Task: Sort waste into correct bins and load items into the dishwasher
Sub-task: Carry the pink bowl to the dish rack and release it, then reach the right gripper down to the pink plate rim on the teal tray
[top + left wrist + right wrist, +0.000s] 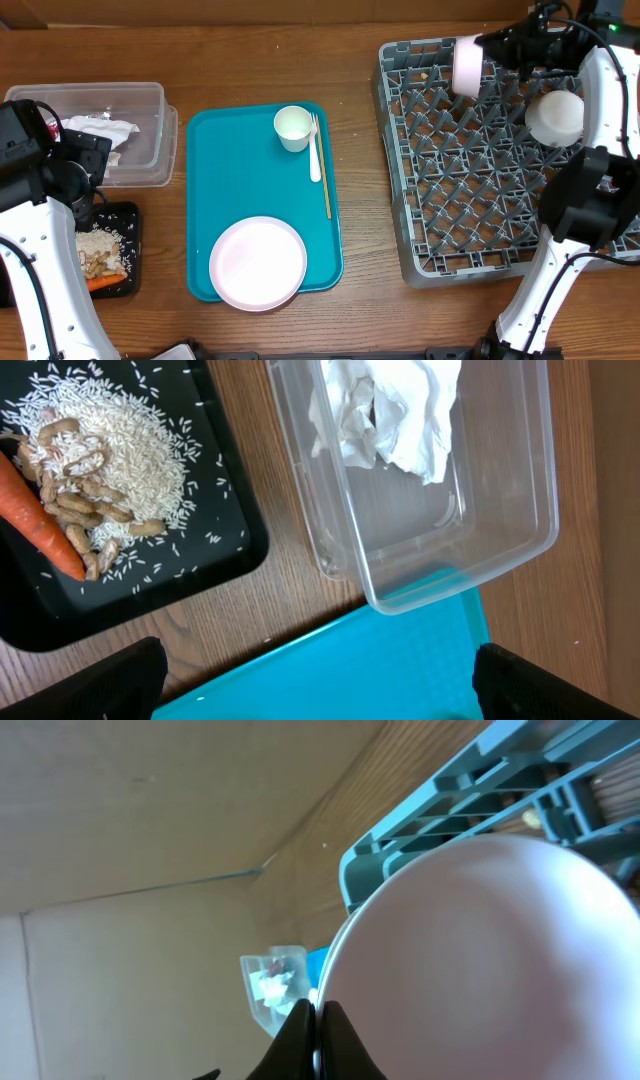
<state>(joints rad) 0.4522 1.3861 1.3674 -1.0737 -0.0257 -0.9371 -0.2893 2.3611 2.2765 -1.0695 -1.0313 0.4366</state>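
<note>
My right gripper (pixel 318 1020) is shut on the rim of a pale-pink bowl (pixel 480 960) and holds it on edge over the far left corner of the grey dish rack (pixel 470 200); the bowl also shows in the overhead view (pixel 466 65). A white bowl (pixel 555 115) sits upside down in the rack. My left gripper (pixel 315 695) is open and empty above the table, by the clear tub (pixel 500 530) with crumpled napkins (pixel 395 415) and the black tray (pixel 215 550) with rice, beige scraps (pixel 85 500) and a carrot (pixel 40 510).
The teal serving tray (pixel 240 170) holds a pale-pink plate (pixel 258 263), a small white cup (pixel 292 127), a white fork (pixel 315 155) and a thin wooden stick (pixel 326 185). The clear tub (pixel 150 100) and black tray (pixel 130 225) lie to its left.
</note>
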